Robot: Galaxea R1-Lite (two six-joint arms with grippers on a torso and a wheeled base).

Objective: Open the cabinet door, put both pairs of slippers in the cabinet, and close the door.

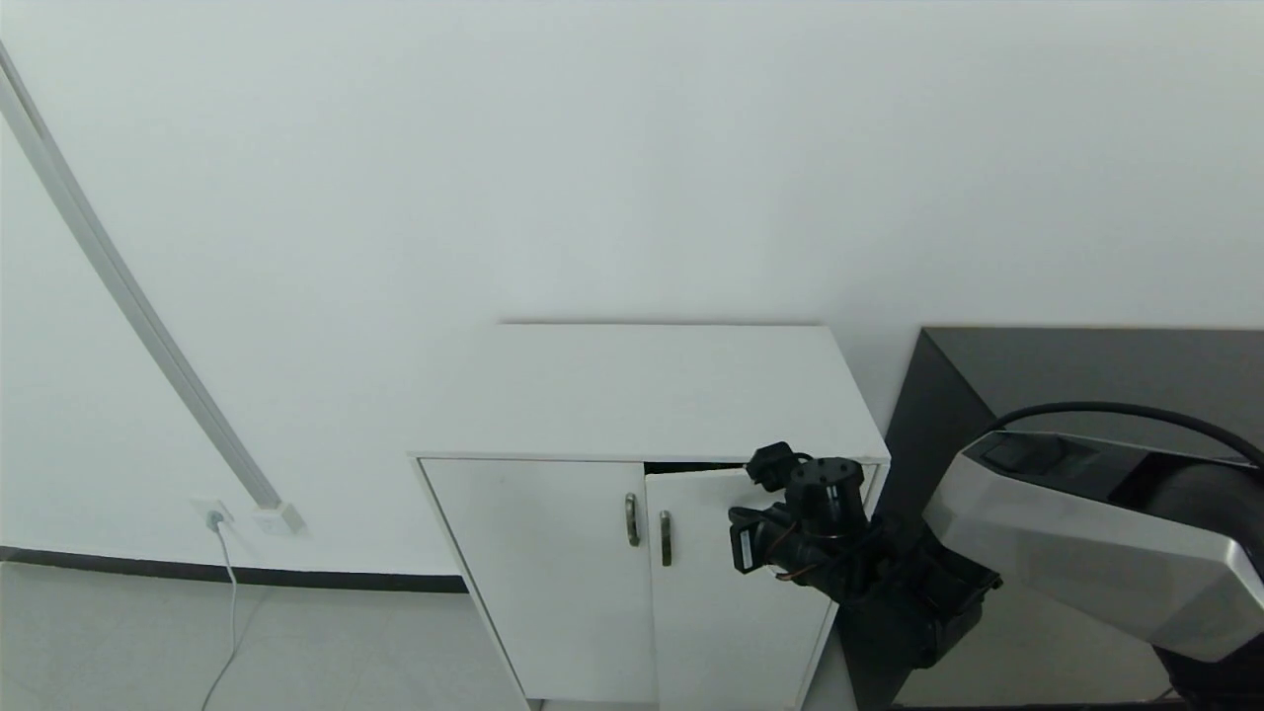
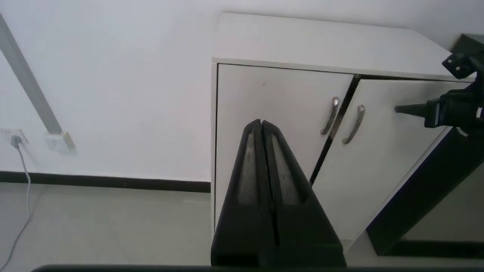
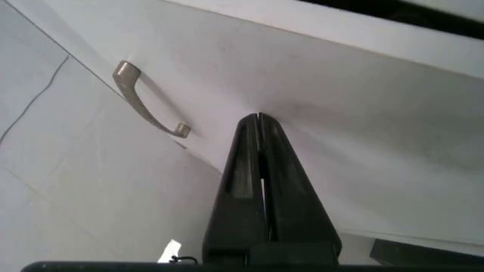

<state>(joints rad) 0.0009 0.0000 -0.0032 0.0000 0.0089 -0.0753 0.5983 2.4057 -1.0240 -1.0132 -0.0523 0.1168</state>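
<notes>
Handle (image 3: 150, 100) just beside right pincer (image 3: 259, 119), upright on door (image 3: 363, 91).
Closed, empty, tip at the ajar door; closed left pincer (image 2: 261, 125) farther off.

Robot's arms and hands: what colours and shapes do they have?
Both hands are black: the left hand and right hand each have two long fingers tapering to a narrow tip. The right arm has a silver-grey angular shell over black parts, and a black cable arches above it.
</notes>
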